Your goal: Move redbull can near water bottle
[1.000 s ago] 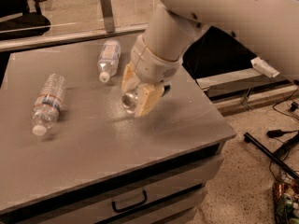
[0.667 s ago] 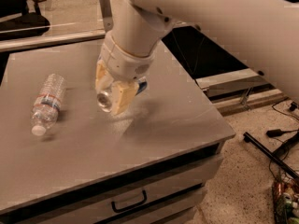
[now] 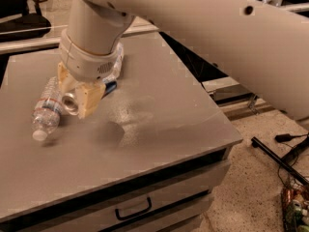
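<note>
Nearest the cam: drawer front (image 3: 164,195) w/ a dark handle (image 3: 133,210), under the front edge of the grey table (image 3: 169,115). To the R, speckled floor (image 3: 256,178) w/ black cables (image 3: 289,146).

On the tabletop, a soft round shadow (image 3: 112,132) sits a bit in front and R of the gripper, not touching it.

Water bottle (image 3: 47,105) lies on its side at the L part of the table, white cap (image 3: 38,135) pointing toward the near edge, red-and-blue label band around its middle.

Gripper (image 3: 75,99) is just R of the bottle, hanging from above w/ its tan fingers (image 3: 91,98) pointing down. The fingers are clamped on the redbull can (image 3: 70,103). The can lies sideways btw them, shiny silver top facing the cam and slightly L. Can top is right beside the bottle's side; can't tell if they touch. Can looks held up off the surface, given the shadow lies apart from it. A blue bit shows past the far finger, prob the can's body, not certain.

Behind the wrist, a second bottle (image 3: 116,65) lies on the table, mostly hidden by the wrist.

The thick white arm (image 3: 203,28) runs from the wrist up and across the top R of the view. Far L at the back, a dark chair (image 3: 29,21) is seen.
</note>
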{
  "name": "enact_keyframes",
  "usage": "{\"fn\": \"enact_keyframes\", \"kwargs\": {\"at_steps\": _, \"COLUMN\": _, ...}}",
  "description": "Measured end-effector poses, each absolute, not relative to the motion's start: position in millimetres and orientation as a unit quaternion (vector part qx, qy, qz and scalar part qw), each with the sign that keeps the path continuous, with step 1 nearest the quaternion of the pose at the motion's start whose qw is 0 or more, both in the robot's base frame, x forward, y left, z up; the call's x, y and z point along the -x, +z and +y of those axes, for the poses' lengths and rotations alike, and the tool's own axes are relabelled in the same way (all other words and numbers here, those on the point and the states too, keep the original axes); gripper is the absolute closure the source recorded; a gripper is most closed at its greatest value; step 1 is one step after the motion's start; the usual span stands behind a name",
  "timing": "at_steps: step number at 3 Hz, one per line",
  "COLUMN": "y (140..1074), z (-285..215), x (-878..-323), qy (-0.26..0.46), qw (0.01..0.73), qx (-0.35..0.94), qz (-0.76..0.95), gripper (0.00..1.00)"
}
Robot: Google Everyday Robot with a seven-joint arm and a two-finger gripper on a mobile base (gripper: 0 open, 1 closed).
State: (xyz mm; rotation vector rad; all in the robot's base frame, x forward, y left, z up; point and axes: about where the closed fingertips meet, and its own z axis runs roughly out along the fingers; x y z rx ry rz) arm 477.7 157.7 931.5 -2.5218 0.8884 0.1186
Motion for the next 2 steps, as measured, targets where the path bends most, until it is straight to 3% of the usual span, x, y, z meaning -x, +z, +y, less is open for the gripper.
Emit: {"fn": "enact_keyframes", "kwargs": {"at_steps": 2, "y": 918, "z": 183, "x": -471, "qy": 0.047, "qw": 0.235, "qx": 0.923, "qz": 0.302, "gripper": 0.67}}
